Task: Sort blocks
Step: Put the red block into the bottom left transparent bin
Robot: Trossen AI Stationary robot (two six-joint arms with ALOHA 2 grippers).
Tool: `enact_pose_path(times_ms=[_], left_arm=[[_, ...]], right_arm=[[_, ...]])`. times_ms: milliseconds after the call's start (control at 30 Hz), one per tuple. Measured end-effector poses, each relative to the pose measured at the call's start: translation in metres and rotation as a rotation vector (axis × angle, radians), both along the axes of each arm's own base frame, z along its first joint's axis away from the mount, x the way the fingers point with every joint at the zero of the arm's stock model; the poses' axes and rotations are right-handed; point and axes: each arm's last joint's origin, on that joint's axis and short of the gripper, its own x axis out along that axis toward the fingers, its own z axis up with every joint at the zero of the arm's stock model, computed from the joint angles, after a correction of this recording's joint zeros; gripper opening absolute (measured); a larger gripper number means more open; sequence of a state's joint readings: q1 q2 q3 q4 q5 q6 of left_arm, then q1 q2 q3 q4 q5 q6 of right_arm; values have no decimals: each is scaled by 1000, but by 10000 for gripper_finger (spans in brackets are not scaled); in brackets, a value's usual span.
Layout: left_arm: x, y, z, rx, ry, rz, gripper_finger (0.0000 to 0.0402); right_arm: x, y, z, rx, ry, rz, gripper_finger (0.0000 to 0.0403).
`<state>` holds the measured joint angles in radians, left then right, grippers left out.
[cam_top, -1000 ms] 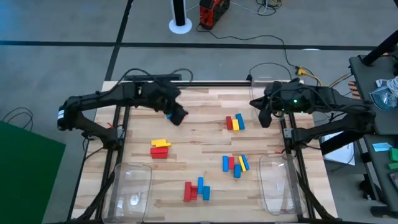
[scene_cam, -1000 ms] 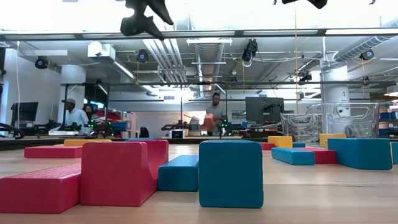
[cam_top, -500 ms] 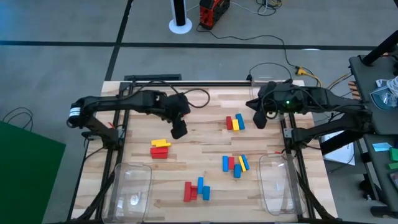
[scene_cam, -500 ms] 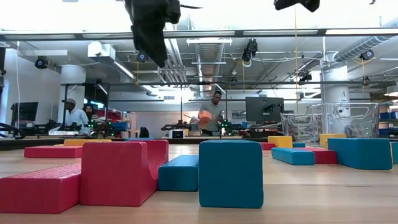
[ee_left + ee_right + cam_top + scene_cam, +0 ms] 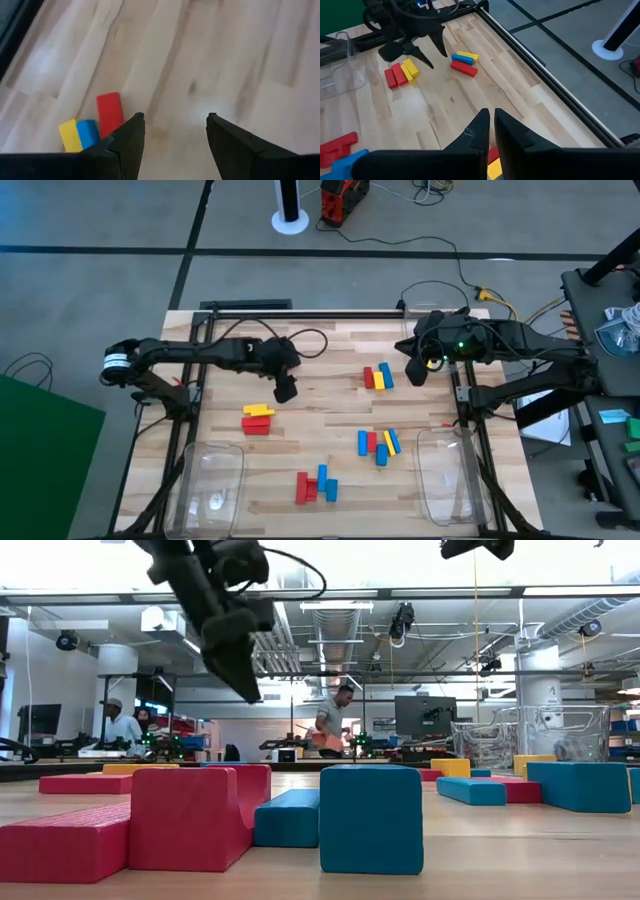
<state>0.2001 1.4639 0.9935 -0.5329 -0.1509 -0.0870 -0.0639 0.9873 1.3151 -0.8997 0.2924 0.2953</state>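
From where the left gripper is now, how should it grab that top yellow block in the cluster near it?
Left gripper hovers open. Come straight down on the yellow block and close across its narrow width: one long side looks exposed from above, though another yellow block sits against the other.

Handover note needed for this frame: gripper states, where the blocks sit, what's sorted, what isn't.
Left gripper: open, empty, raised over the table just behind the red and yellow group.
Right gripper: shut, empty, raised near the table's right edge, beside the far red, yellow and blue group.
Other blocks: a mixed group at middle right and a red and blue group near the front.
Both clear bins, left bin and right bin, hold no blocks.
Done: nothing sorted. Left: every block.
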Motion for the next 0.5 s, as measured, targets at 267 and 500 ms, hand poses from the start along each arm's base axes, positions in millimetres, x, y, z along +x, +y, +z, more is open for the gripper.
enact_pose_path(times_ms=[267, 500], left_arm=[[-7, 7, -32, 94, 38, 41, 189], [-17, 18, -50, 90, 23, 65, 188]], right_arm=[[2, -1, -2, 20, 1, -18, 18], [3, -1, -2, 10, 1, -39, 18]])
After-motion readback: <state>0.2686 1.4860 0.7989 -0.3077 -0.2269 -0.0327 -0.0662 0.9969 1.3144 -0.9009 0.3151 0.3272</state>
